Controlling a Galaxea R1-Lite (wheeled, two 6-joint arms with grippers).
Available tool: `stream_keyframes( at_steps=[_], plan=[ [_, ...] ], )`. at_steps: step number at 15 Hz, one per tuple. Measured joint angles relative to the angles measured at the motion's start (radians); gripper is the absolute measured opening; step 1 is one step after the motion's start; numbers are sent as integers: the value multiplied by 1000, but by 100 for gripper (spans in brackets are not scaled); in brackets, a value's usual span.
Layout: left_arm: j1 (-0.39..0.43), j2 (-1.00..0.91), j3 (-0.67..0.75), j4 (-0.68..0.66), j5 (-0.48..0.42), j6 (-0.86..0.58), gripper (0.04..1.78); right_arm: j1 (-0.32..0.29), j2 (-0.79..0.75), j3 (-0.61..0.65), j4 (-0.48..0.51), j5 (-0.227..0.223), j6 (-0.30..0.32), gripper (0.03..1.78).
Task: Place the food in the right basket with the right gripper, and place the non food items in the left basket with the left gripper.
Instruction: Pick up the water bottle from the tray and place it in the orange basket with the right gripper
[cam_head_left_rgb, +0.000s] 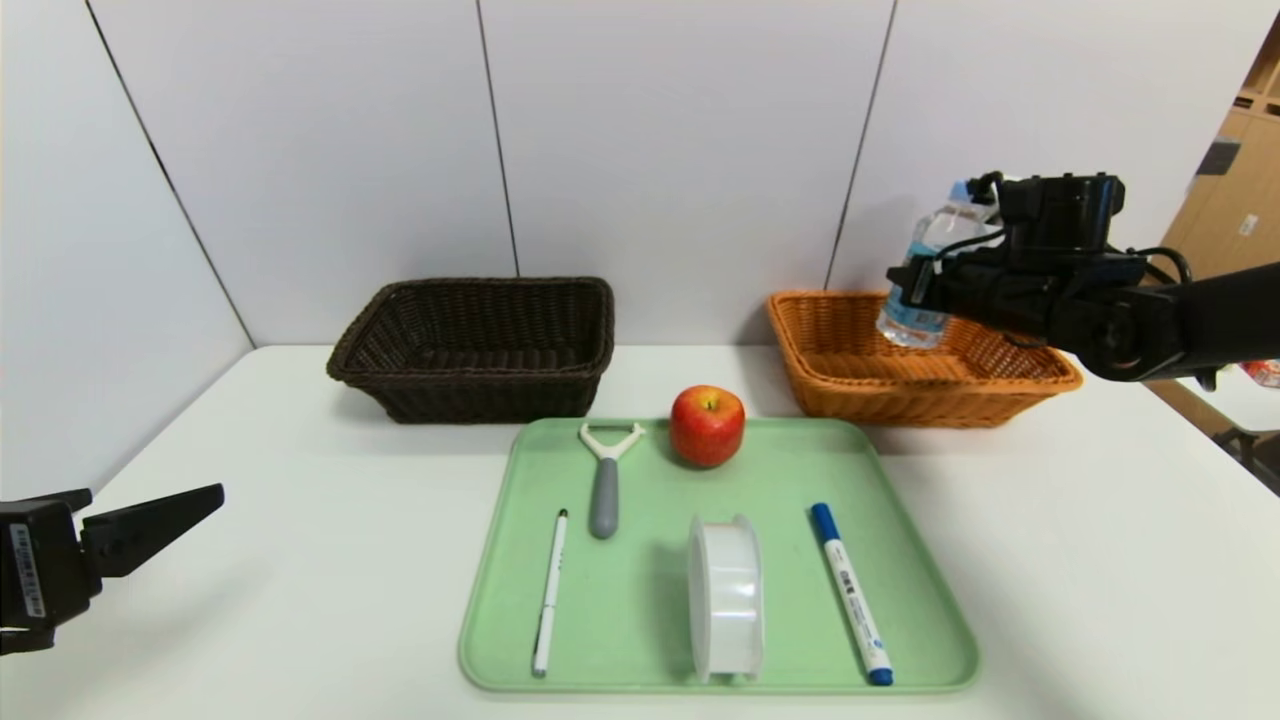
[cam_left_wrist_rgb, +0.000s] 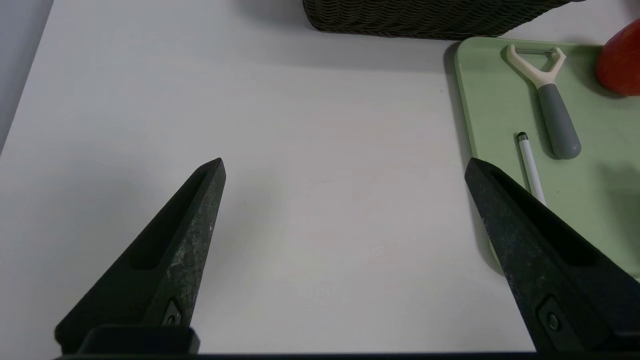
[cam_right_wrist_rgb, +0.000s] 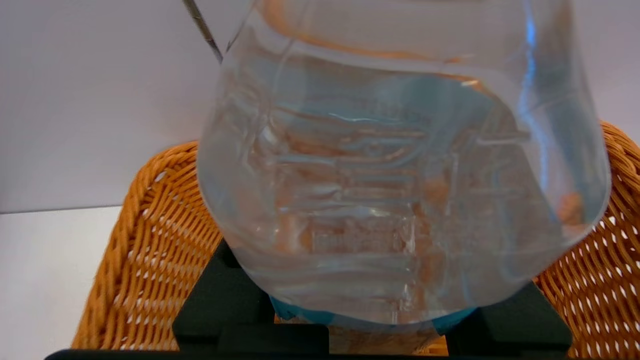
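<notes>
Left gripper (cam_head_left_rgb: 150, 520) hanging parked low over the bare white table (cam_head_left_rgb: 300, 560), well left of the green tray (cam_head_left_rgb: 930, 640), fingers spread wide, nothing between them. Dark brown basket (cam_head_left_rgb: 475, 345) sitting at the back left, tightly woven, rectangular, flared, nothing showing inside. On the smooth, rimmed tray, going rightward: thin white pen (cam_head_left_rgb: 549, 592) lying lengthwise; Y-peeler (cam_head_left_rgb: 606, 478) with white forked head and matte grey handle; glossy red apple (cam_head_left_rgb: 707, 425) at the far edge; translucent tape roll (cam_head_left_rgb: 726, 597) standing on its rim; blue-capped marker (cam_head_left_rgb: 851, 592) lying slightly slanted. Orange-tan basket (cam_head_left_rgb: 915, 360) waiting at the back right, open-weave wicker, holes showing between strands in the right wrist view. Right gripper (cam_head_left_rgb: 925, 283) hovering above that basket, closed partway around the clear bottle (cam_head_left_rgb: 925, 280), gripping it at the light-blue label; bottle near upright, slightly tilted, thin ribbed plastic, likely yielding under pressure.

Carrying the bottle over the basket, then. Doing it well probably means lowering until the base nears the woven floor before letting go, keeping clear of the flared rim, avoiding a drop from height so the bottle neither bounces nor rolls out. Holding pressure steady on the soft wall until then.
</notes>
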Motion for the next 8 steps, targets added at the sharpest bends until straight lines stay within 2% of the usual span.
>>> stream_keyframes(
  at_steps=[5, 8],
  plan=[
    [0, 1, 5, 0, -1, 0, 169, -1, 83, -13, -60, -9, -20, 85],
    [0, 3, 16, -1, -1, -2, 169, -1, 114, -15, -97, -34, -37, 85]
  ],
)
